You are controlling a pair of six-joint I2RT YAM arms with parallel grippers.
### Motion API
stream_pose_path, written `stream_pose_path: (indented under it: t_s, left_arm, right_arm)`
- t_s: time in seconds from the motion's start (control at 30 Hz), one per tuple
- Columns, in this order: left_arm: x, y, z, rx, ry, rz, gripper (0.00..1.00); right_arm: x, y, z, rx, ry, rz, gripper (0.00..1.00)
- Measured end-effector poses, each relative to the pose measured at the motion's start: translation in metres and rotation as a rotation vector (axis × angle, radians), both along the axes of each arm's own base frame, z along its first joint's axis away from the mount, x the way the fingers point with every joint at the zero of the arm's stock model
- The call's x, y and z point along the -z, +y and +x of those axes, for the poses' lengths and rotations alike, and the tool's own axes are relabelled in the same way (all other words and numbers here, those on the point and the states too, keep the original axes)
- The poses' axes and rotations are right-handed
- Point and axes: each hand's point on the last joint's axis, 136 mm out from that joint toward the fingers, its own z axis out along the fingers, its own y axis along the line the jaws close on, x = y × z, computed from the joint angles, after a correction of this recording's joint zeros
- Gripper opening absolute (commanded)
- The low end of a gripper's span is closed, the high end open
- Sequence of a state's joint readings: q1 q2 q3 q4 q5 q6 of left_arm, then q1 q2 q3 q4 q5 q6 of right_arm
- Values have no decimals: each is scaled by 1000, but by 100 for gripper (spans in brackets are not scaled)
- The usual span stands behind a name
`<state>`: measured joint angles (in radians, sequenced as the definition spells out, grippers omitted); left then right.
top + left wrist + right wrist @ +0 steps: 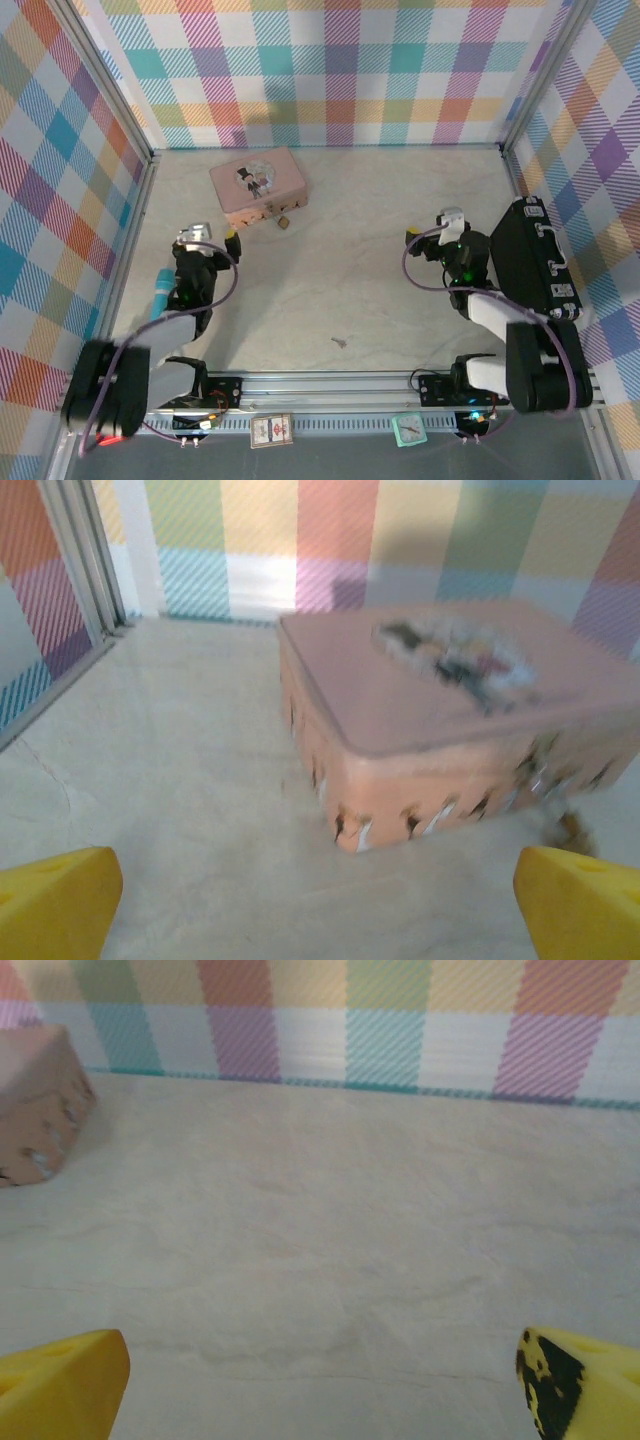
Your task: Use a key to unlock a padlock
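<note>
- Your left tool sat at the left-middle of the overhead frame, its jaws spread wide with nothing between them.
- In the left wrist view, its yellow fingertips filled the two bottom corners, with bare counter in the gap.
- The padlock lay on the counter at the lower right corner of the pink box. That put it up and to the right of your left tool, near it but clearly apart.
- From the left wrist, the padlock was a blurred brownish shape at the right edge of the frame, by the box's front side and just above the right fingertip. You could not tell there whether it touched the box.
- The key was a small grey speck in the lower middle of the overhead frame, on open counter between the two arms. It was well apart from both tools and from the padlock.
- Your right tool sat at the right-middle of the overhead frame, released wide and empty, with a black case just to the right of its arm.
- In the right wrist view, its fingertips sat in the bottom corners over bare counter, and the pink box's corner showed at the upper left edge.
</note>
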<state>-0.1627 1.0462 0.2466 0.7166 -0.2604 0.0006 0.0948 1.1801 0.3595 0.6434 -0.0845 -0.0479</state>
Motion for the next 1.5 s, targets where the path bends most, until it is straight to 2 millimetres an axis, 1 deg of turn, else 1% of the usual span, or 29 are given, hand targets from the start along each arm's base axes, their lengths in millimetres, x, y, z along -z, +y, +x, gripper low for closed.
stream_pose_path:
  t_s: [0.13, 0.2, 0.27, 0.3, 0.33, 0.37, 0.43, 0.5, 0.53, 0.6, 0.67, 0.73, 0.8, 0.93, 1.03, 1.17, 1.23, 1.33, 1.43, 1.5]
  left_arm:
    - [-53, 11, -18, -72, -52, -135, 100]
    - [-75, 20, -27, -129, -46, -205, 100]
    - [-94, 27, -38, -179, -29, -267, 100]
    - [-98, 30, -43, -199, -15, -288, 100]
    - [-99, 33, -48, -224, 9, -315, 100]
    - [-94, 37, -54, -259, 42, -343, 100]
    - [-82, 45, -67, -343, 108, -405, 100]
    - [-65, 49, -78, -390, 186, -421, 100]
    - [-56, 48, -82, -396, 234, -418, 100]
    - [-43, 42, -85, -378, 311, -412, 100]
    - [-32, 29, -85, -313, 380, -421, 100]
    - [-23, 11, -82, -231, 431, -433, 100]
    - [-11, -14, -82, -130, 475, -430, 100]
    - [18, -71, -95, 80, 571, -350, 100]
    - [32, -99, -101, 182, 609, -280, 100]
    - [35, -127, -101, 291, 604, -180, 100]
    - [34, -135, -99, 325, 584, -149, 100]
    - [35, -139, -95, 350, 550, -135, 100]
    - [40, -137, -95, 346, 535, -121, 100]
    - [39, -134, -94, 336, 526, -116, 100]
  right_arm:
    - [-37, 16, -18, -56, -8, 92, 99]
    - [-58, 15, -22, -36, 21, 164, 99]
    - [-83, 8, -25, 31, 55, 249, 99]
    - [-94, 3, -28, 68, 73, 288, 99]
    - [-105, -2, -31, 109, 91, 331, 99]
    - [-114, -6, -36, 139, 103, 369, 99]
    - [-121, -8, -45, 165, 134, 414, 99]
    - [-115, -8, -53, 181, 195, 441, 99]
    - [-108, -7, -57, 184, 239, 450, 99]
    - [-93, -1, -65, 176, 332, 464, 100]
    - [-77, 6, -74, 159, 429, 479, 100]
    - [-64, 17, -83, 134, 511, 480, 99]
    - [-53, 34, -95, 93, 590, 460, 98]
    - [-34, 77, -126, -16, 723, 374, 96]
    - [-18, 99, -146, -62, 814, 317, 91]
    - [10, 120, -168, -72, 927, 216, 84]
    - [27, 132, -182, -83, 987, 154, 80]
    - [49, 148, -199, -94, 1061, 79, 74]
    - [69, 161, -217, -94, 1131, 20, 68]
    - [82, 168, -228, -87, 1171, -16, 63]
